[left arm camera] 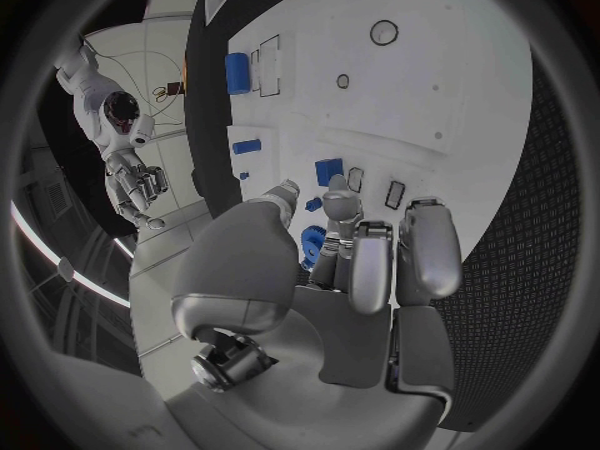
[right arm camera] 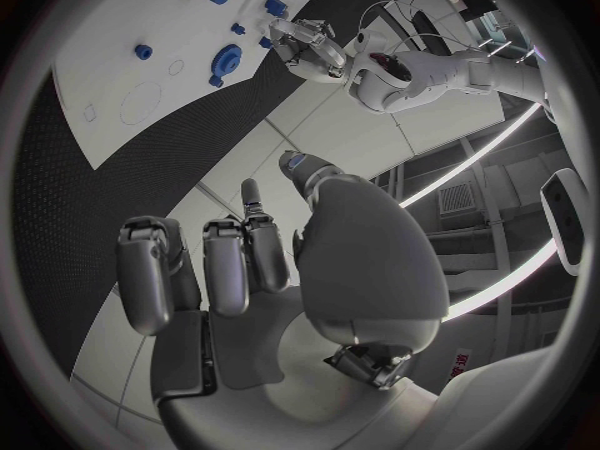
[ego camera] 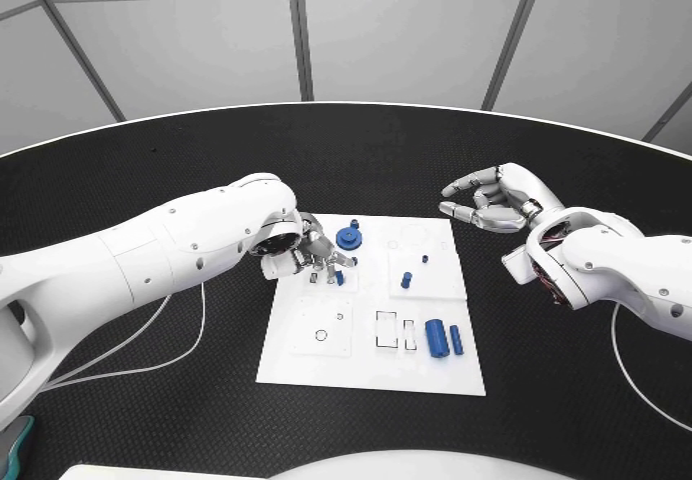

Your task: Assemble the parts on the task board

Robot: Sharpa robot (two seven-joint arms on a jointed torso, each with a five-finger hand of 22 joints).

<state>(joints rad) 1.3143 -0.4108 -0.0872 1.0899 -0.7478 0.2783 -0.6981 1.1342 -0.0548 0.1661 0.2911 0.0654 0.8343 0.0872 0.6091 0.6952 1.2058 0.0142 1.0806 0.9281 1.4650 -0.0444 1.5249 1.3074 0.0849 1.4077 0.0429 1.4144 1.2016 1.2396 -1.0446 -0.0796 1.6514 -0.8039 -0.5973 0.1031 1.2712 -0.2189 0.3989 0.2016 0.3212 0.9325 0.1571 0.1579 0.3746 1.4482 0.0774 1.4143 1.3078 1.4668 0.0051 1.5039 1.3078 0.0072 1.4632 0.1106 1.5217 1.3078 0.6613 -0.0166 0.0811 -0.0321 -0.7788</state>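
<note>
Reaching in from the left, the left hand (ego camera: 306,250) hovering over the far left corner of the task board (ego camera: 433,372), fingers (ego camera: 329,262) pointing down and drawn narrowly together about a small blue part (ego camera: 340,278); not showing plainly whether that part is truly pinched or only touched. Judging the step in hand as seating this small part in its place on the board: keeping it upright, coming straight down over its recess, pressing gently and not letting go until it is standing by itself. Minding, just beside the fingertips on the far side, the round blue part (ego camera: 349,237), close enough to be knocked by a sideways wrist move. Further right, leaving alone a short blue peg (ego camera: 407,279) standing mid-board, and two blue cylinders (ego camera: 434,336) lying side by side toward the near right. Waiting off the board's far right corner over the black table (ego camera: 577,430), the right hand (ego camera: 490,198), half-curled with the thumb standing apart, holding nothing. Showing no readable brand, label or writing on board, parts or arms.
</note>
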